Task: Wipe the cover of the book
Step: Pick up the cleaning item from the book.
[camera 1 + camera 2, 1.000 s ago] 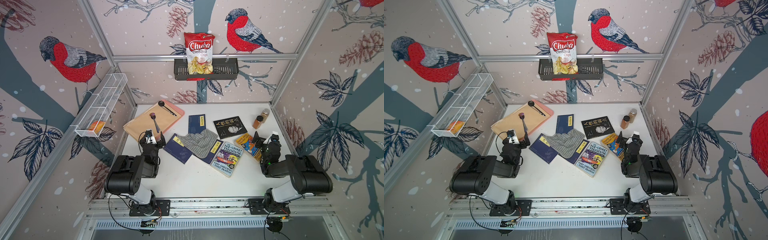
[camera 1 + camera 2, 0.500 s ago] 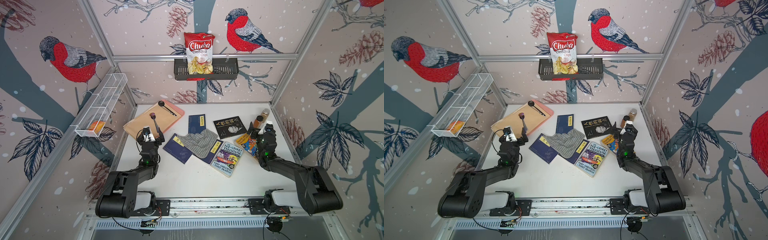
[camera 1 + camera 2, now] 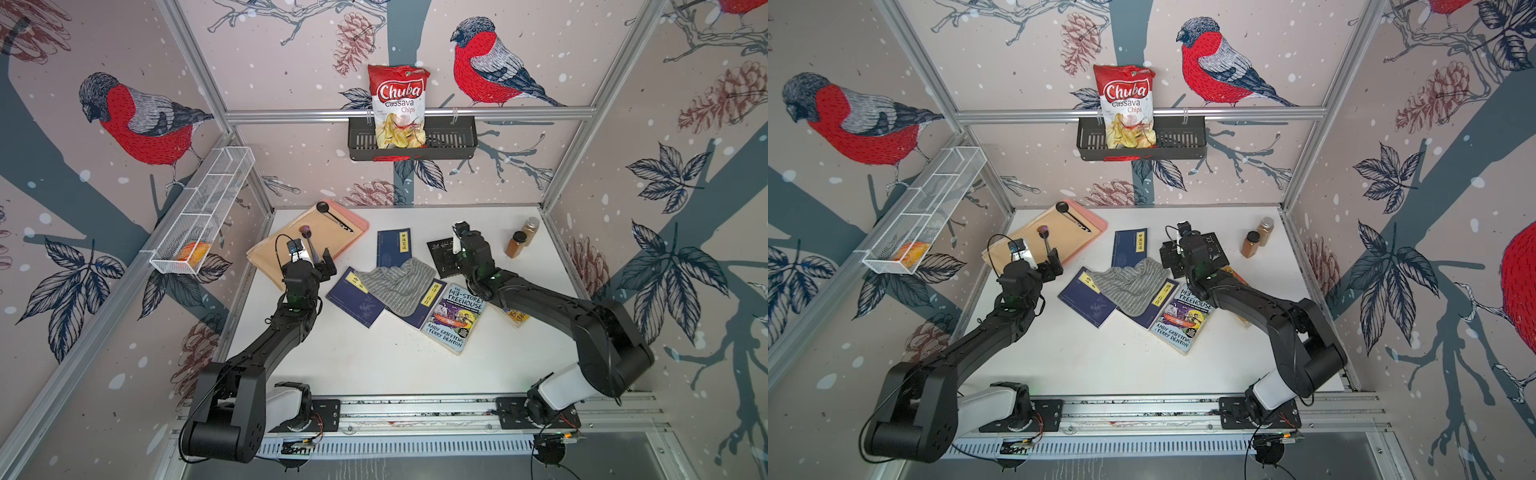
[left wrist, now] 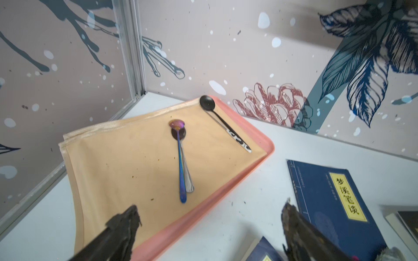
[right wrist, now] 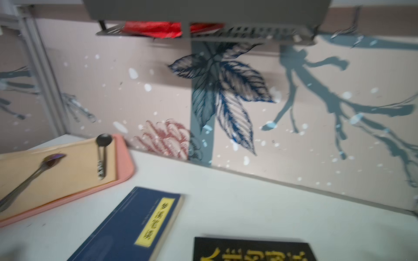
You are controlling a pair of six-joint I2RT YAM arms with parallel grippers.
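Navy book [image 3: 392,248] lay flat on the table [image 3: 374,365], long axis toward the back wall, near end under the striped cloth [image 3: 395,284] — left end effector [image 4: 210,206] and right end effector [image 3: 1172,252] both wide — empty

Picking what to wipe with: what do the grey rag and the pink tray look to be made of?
The rag: soft fabric, likely knit cotton, matte grey with fine stripes; it drapes and wrinkles over the blue books. The tray: probably plastic, smooth matte pink, with a one-piece rounded rim.
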